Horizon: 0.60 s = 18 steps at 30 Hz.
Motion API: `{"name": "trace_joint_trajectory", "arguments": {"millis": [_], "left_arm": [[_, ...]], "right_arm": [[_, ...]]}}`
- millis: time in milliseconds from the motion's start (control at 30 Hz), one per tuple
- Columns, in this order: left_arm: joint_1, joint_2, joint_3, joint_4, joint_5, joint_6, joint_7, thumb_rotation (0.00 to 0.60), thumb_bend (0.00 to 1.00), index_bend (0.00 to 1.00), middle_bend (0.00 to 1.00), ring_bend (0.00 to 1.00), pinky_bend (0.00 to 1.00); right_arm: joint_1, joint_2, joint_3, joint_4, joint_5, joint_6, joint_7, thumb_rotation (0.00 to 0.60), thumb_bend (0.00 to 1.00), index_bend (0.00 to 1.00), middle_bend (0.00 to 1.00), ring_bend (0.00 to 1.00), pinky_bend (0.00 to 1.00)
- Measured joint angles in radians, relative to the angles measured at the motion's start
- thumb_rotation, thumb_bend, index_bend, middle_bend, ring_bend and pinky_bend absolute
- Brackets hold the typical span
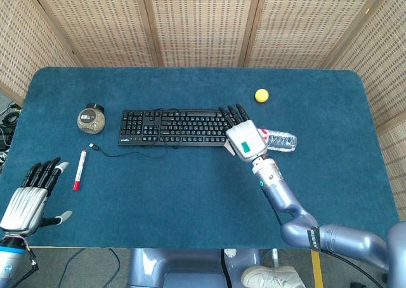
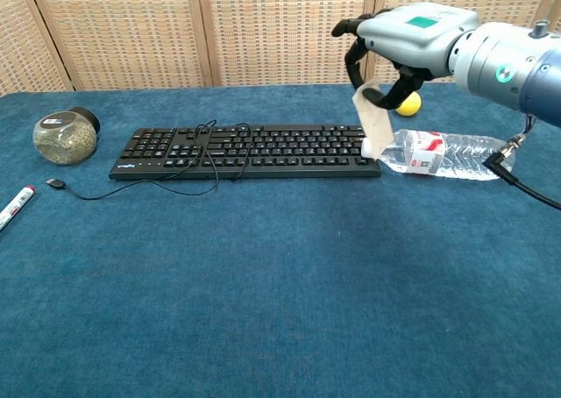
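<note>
My right hand (image 2: 390, 43) pinches a tan card (image 2: 374, 128), carried aloft above the keyboard's (image 2: 245, 151) three-o'clock end; next, a controlled placement.

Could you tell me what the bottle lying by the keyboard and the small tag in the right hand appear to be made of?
The bottle looks like clear, glossy thin plastic: the cloth shows through it, with a printed label. The tag that the right hand holds looks like matte tan card or paper: flat, thin, dull; I cannot tell which.
</note>
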Motion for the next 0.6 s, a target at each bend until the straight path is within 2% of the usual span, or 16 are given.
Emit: {"name": "trace_joint_trajectory", "arguments": {"millis": [133, 300, 500, 600], "left_arm": [[-0.002, 0.002, 0.003, 0.0, 0.007, -0.005, -0.004, 0.6, 0.0, 0.0, 0.0, 0.0, 0.0], [-0.008, 0.011, 0.004, 0.002, -0.001, -0.019, -0.023, 0.6, 0.0, 0.0, 0.0, 0.0, 0.0], [-0.014, 0.015, 0.007, 0.001, -0.001, -0.032, -0.03, 0.6, 0.0, 0.0, 0.0, 0.0, 0.0], [-0.013, 0.016, 0.007, 0.0, -0.002, -0.033, -0.031, 0.6, 0.0, 0.0, 0.0, 0.0, 0.0]], "right_arm": [[-0.009, 0.039, 0.008, -0.121, 0.058, -0.067, 0.109, 0.6, 0.49, 0.8, 0.02, 0.0, 0.0], [0.002, 0.085, 0.027, -0.258, 0.184, -0.217, 0.299, 0.6, 0.49, 0.8, 0.02, 0.0, 0.0], [0.07, 0.092, 0.036, -0.3, 0.31, -0.329, 0.423, 0.6, 0.49, 0.74, 0.02, 0.0, 0.0], [0.101, 0.071, 0.029, -0.294, 0.338, -0.343, 0.454, 0.6, 0.49, 0.66, 0.03, 0.0, 0.0]]}}
